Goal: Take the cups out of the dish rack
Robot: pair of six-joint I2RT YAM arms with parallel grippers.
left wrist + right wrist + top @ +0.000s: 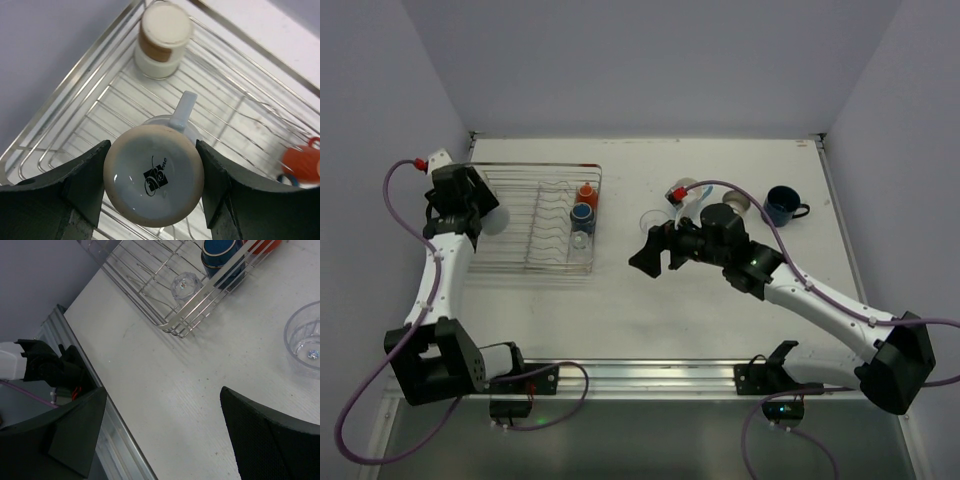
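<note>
Since the left gripper [152,150] is clamping its jaws snug against both sides of an upside-down white mug [153,182] at the left end of the dish rack [540,167], I'm reading this as the lift-out. I'd be raising it straight up before swinging anywhere, because the handle is pointing toward the tan-banded cup [162,40] and the wires underneath are looking like easy snags. Keeping the grip level is mattering too, as that glazed wall is probably slippery. The right gripper [655,252] is hanging wide open and holding nothing over the table beside a clear glass [652,220], so I'd be passing the mug to it there.
</note>
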